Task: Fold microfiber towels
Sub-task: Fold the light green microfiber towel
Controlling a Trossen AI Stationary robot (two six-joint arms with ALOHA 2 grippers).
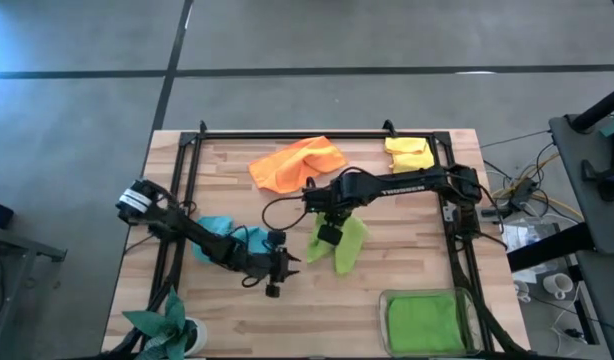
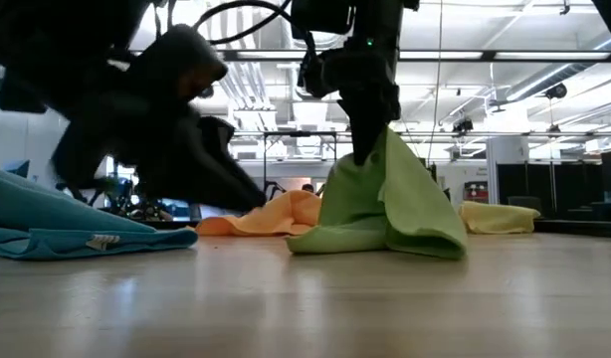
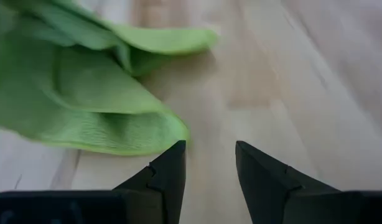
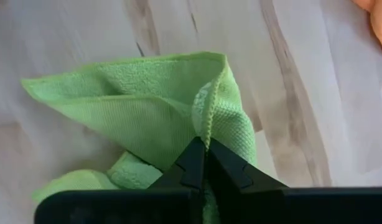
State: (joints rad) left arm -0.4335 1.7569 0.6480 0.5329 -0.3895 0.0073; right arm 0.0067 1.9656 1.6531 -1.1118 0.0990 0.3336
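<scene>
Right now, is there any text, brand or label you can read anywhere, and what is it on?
White lettering on the right arm: too small to read.
Small white tag on the light blue towel: too blurred to read.
Nothing legible on the yellow-green towel or the other towels.

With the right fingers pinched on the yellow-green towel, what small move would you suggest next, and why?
Probably raise the right gripper a little so the yellow-green towel hangs freer. Its fingers are shut on a raised edge, yet most of the cloth lies bunched on the table. The left gripper, open beside the towel's low corner, holds nothing and could then take that corner.
</scene>
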